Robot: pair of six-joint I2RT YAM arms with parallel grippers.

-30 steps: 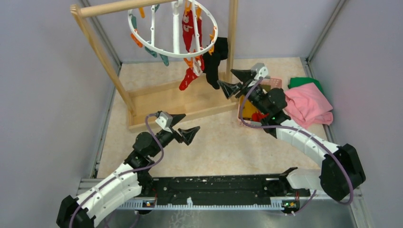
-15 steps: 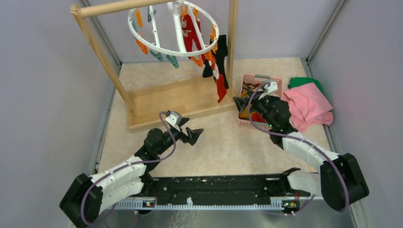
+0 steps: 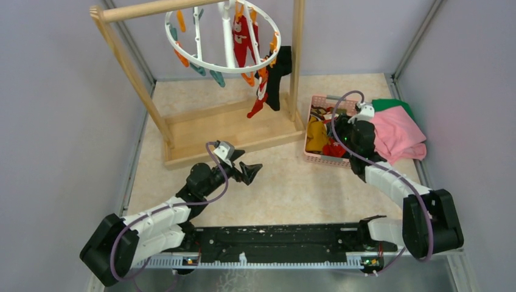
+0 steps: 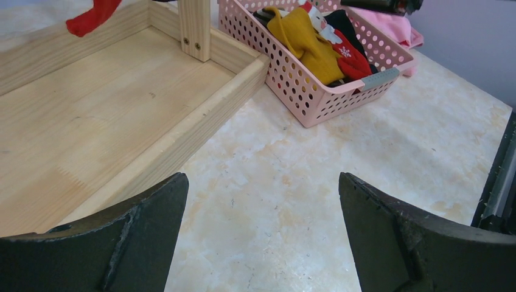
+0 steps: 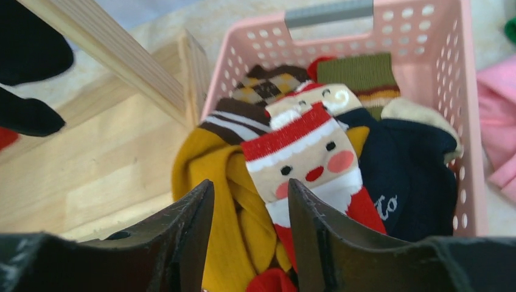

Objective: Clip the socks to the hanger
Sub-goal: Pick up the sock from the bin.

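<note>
Mottled beige tabletop, perhaps lilac walls

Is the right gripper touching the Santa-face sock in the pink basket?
Cannot tell. The right wrist view shows the right gripper with its jaws over the Santa-face sock in the pink basket, but neither contact nor a gap is plain.

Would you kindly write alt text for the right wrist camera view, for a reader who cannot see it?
The right gripper, its dark jaws partly apart, points down into a full pink basket, above a yellow sock and a Santa-face sock. A navy sock lies beside them; the wooden rack base sits left of the basket.
</note>
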